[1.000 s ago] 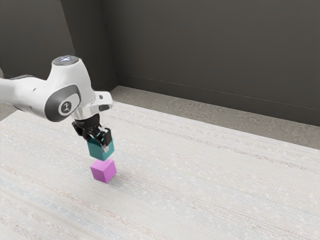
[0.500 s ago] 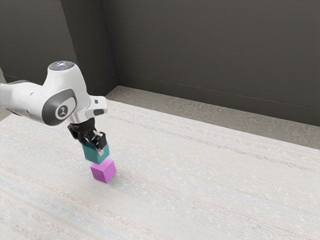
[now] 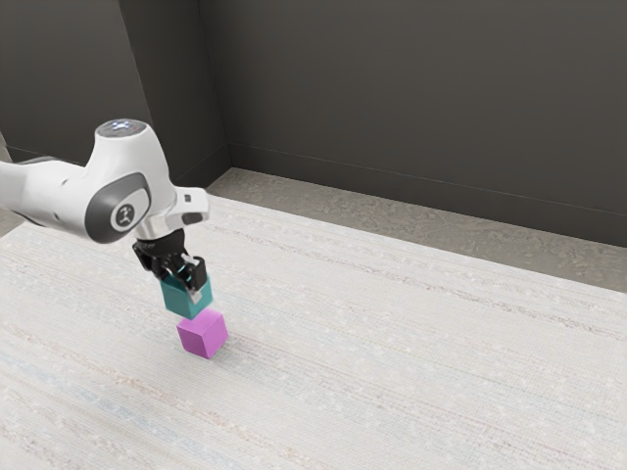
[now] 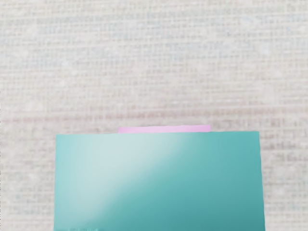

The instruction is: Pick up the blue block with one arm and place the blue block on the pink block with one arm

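Observation:
A teal-blue block [image 3: 186, 298] is clamped between the black fingers of my gripper [image 3: 184, 287], which is shut on it. Directly under it on the pale table lies the pink block [image 3: 203, 335]; the blue block sits on or just above the pink one's top, shifted a little toward the exterior view's left. In the wrist view the blue block [image 4: 159, 180] looms large under my hand, and a thin strip of the pink block [image 4: 164, 129] peeks out past its far edge.
The light woven tabletop [image 3: 411, 372] stretches wide toward the exterior view's right. Dark walls [image 3: 411, 88] stand behind the table's far edge, with a wall corner behind my arm.
My gripper has carried the blue block down and toward the exterior view's left, closing the gap to the pink block. Over the last half second it has barely moved.

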You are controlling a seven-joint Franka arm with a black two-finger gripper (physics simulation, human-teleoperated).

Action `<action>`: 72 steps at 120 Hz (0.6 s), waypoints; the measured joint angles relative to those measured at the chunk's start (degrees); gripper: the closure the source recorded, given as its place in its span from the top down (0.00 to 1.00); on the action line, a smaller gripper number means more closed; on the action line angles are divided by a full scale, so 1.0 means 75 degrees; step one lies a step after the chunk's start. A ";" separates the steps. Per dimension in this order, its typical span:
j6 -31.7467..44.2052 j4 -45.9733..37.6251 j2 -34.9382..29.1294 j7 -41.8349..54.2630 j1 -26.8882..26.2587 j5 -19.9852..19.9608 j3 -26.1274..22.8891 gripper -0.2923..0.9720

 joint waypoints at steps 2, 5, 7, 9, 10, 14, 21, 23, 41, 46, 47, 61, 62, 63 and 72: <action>0.0000 0.0019 0.0019 0.0007 -0.0005 0.0000 0.0008 0.50; 0.0000 0.0038 0.0048 0.0017 -0.0009 -0.0002 0.0017 0.50; 0.0000 0.0047 0.0068 0.0024 -0.0010 -0.0003 0.0021 0.50; 0.0001 0.0054 0.0086 0.0031 -0.0009 -0.0003 0.0024 0.50; 0.0002 0.0056 0.0094 0.0034 -0.0009 -0.0004 0.0025 0.50; 0.0006 0.0063 0.0126 0.0046 -0.0006 -0.0004 0.0027 0.50; 0.0033 0.0069 0.0226 0.0065 0.0000 -0.0008 0.0029 0.50; 0.0044 0.0070 0.0253 0.0069 0.0003 -0.0009 0.0029 0.50; 0.0134 0.0066 0.0334 0.0119 0.0025 -0.0040 0.0019 0.54; 0.0171 0.0063 0.0338 0.0145 0.0027 -0.0064 0.0020 0.56; 0.0178 0.0062 0.0337 0.0150 0.0029 -0.0068 0.0019 0.57; 0.0274 0.0039 0.0287 0.0218 0.0079 -0.0108 -0.0022 0.63; 0.0280 0.0037 0.0278 0.0223 0.0084 -0.0109 -0.0028 0.64; 0.0287 0.0036 0.0265 0.0227 0.0094 -0.0111 -0.0038 0.64; 0.0333 0.0028 0.0187 0.0264 0.0134 -0.0121 -0.0082 0.67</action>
